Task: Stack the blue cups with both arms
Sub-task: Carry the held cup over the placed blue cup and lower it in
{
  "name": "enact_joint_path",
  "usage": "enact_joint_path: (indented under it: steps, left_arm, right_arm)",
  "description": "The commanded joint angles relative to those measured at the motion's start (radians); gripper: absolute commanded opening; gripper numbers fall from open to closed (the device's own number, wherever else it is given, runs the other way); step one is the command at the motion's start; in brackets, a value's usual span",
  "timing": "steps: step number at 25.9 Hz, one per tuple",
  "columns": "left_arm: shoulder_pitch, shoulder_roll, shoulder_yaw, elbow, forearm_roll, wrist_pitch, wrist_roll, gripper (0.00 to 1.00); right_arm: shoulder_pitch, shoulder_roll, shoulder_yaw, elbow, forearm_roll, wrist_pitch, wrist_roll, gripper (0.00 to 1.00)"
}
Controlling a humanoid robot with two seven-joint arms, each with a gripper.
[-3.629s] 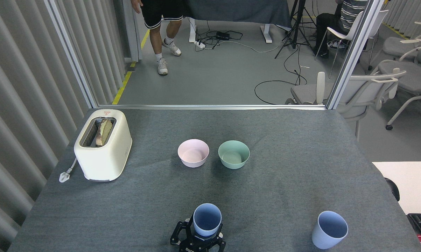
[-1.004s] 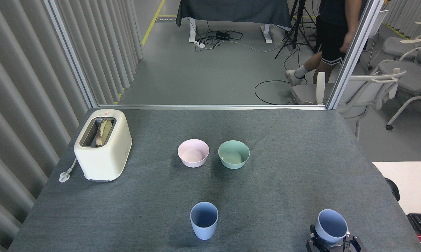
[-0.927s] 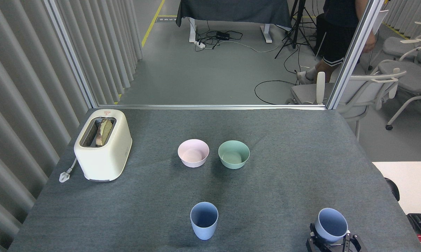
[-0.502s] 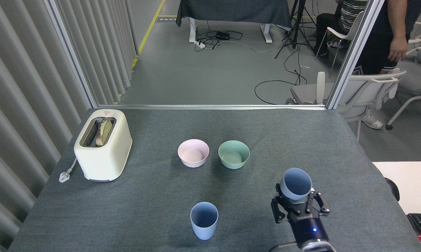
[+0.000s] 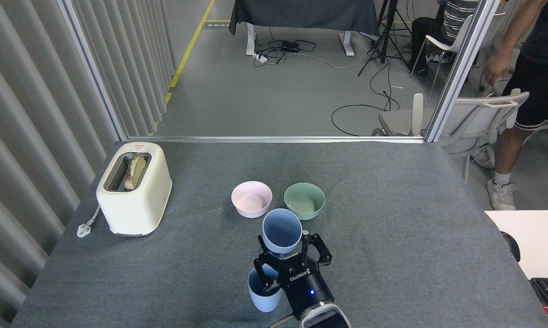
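Observation:
One blue cup (image 5: 281,236) is held up off the table, open mouth tilted toward the far side. My right gripper (image 5: 288,256) is shut on its lower part, and the arm comes in from the bottom edge. The other blue cup (image 5: 261,298) stands upright on the grey table (image 5: 392,218) near the front edge. It sits just below and left of the held cup and is partly hidden behind the gripper. The two cups are apart. My left gripper is out of view.
A pink bowl (image 5: 251,198) and a mint-green bowl (image 5: 304,199) stand just beyond the held cup. A cream toaster (image 5: 134,189) with bread stands at the left. A person (image 5: 529,68) stands by white chairs (image 5: 478,118) beyond the right edge.
My right gripper lifted the right-hand cup and carried it left, to just above the standing cup. The left gripper, earlier at the centre cup, has withdrawn. The person walked to the right.

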Motion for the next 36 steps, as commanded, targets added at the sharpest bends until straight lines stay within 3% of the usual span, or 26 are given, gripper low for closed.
enact_joint_path:
  steps: [1, 36]
  left_arm:
    - [0.002, 0.0, 0.0, 0.0, 0.001, 0.0, 0.0, 1.0]
    - [0.0, 0.0, 0.009, 0.003, 0.002, 0.0, 0.004, 1.0]
  right_arm:
    - [0.05, 0.002, 0.009, -0.062, 0.001, -0.001, 0.019, 0.63]
    - [0.066, 0.012, 0.054, 0.064, -0.009, -0.009, 0.03, 0.66]
